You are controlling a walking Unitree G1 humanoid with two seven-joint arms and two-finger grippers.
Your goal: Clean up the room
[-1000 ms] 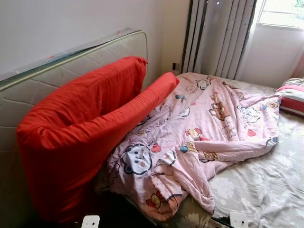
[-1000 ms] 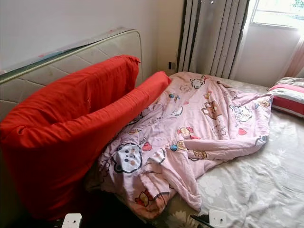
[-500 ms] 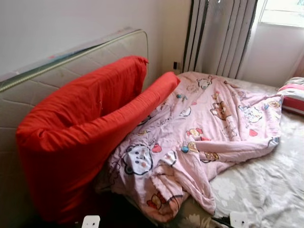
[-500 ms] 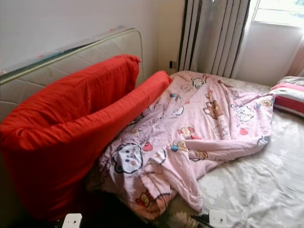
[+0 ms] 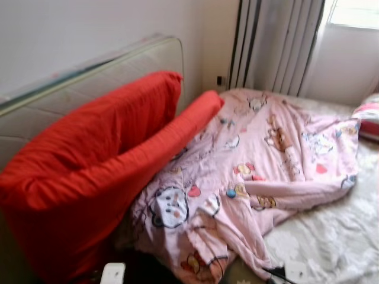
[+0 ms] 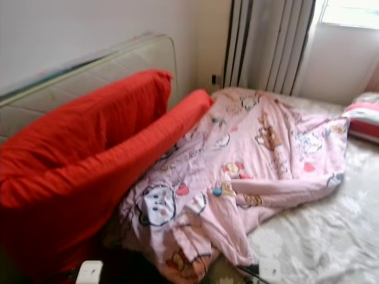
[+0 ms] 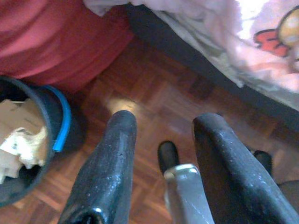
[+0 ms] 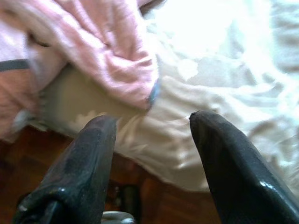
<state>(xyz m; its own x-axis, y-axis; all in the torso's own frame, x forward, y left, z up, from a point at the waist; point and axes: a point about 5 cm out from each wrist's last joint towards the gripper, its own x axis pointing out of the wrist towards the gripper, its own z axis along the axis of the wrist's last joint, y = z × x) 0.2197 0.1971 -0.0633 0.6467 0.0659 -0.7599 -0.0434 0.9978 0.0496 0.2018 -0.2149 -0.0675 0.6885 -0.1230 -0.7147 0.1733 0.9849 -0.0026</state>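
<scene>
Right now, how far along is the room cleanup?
Nothing looks done yet. The pink cartoon quilt lies crumpled across the bed, and the red cushion leans on the upright mattress. Both the left gripper and right gripper hang open, holding nothing. Straightening the bedding remains.

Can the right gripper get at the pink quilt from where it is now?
Probably yes. The right gripper hangs open at the bed's edge, and the pink quilt droops over the floral sheet just ahead of its fingers, with nothing between them.
</scene>
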